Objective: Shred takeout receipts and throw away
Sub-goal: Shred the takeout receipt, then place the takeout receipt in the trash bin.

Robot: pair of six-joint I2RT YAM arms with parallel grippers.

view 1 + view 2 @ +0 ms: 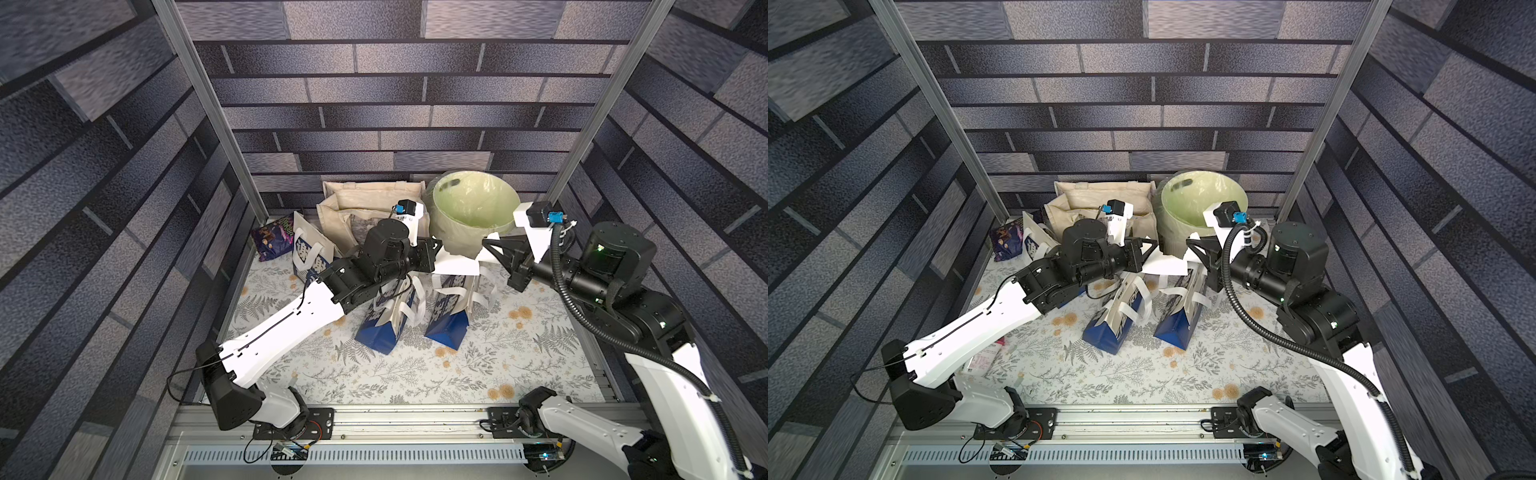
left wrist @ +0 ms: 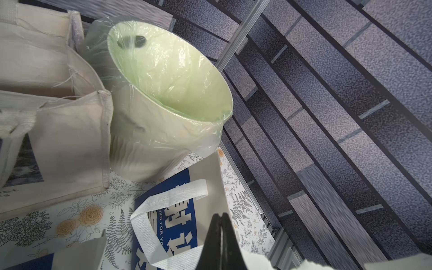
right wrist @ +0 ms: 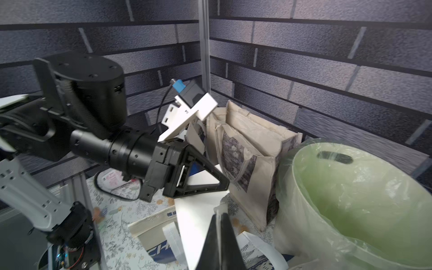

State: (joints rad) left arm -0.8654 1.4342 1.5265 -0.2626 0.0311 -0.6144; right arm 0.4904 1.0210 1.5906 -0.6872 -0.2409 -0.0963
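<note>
1. Jaws on both arms are pinching shut on separate pieces of one thin white receipt [image 1: 455, 266], its edge ragged.
2. Receipt pieces are hanging flat above blue-and-white paper bags [image 1: 446, 328], just before the round plastic-lined green bin [image 1: 451, 232].

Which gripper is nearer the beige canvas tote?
Left. The left gripper hangs just beside the tote; the right gripper is farther off, by the green bin.

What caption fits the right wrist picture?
Left end effector and right end effector pinch separate pieces of a receipt beside the bin.
</note>
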